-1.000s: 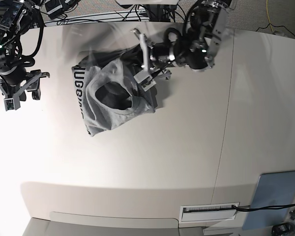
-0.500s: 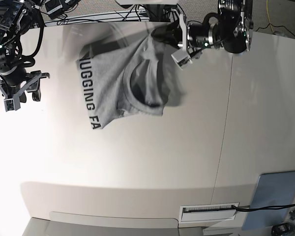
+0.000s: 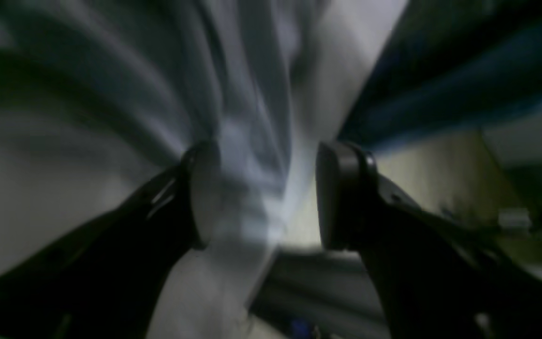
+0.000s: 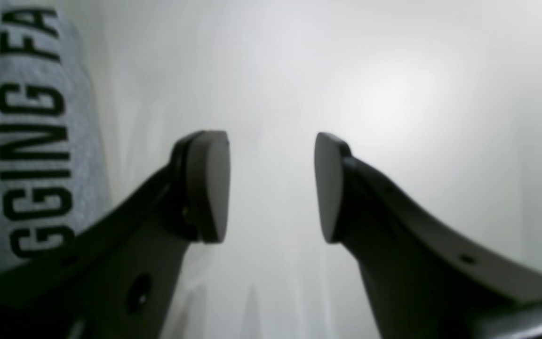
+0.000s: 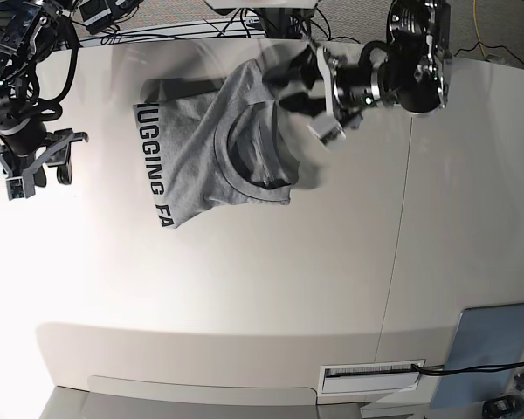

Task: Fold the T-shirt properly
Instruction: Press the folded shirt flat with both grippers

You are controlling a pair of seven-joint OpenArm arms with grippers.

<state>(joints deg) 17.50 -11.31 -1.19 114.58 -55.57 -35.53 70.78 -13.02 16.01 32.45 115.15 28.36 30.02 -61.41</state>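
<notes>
Motion blur smears the left wrist view, leaving only grey folds and dark shapes behind them, and the base view blurs the left gripper (image 5: 319, 92) near the cloth. One T-shirt (image 5: 205, 148) lies bunched on the pale worktop (image 5: 262, 288) toward its far edge, collar ring facing up, its black lettering running down the edge nearest the right arm and partly cut off by a fold. Two grippers are in sight. The left gripper (image 3: 261, 193) has its fingers apart with the grey fabric beyond their tips, not between them; it no longer pinches the cloth. The right gripper (image 4: 271, 188) hangs spread wide over bare worktop, the T-shirt (image 4: 26, 141) just beside it, not touching.
</notes>
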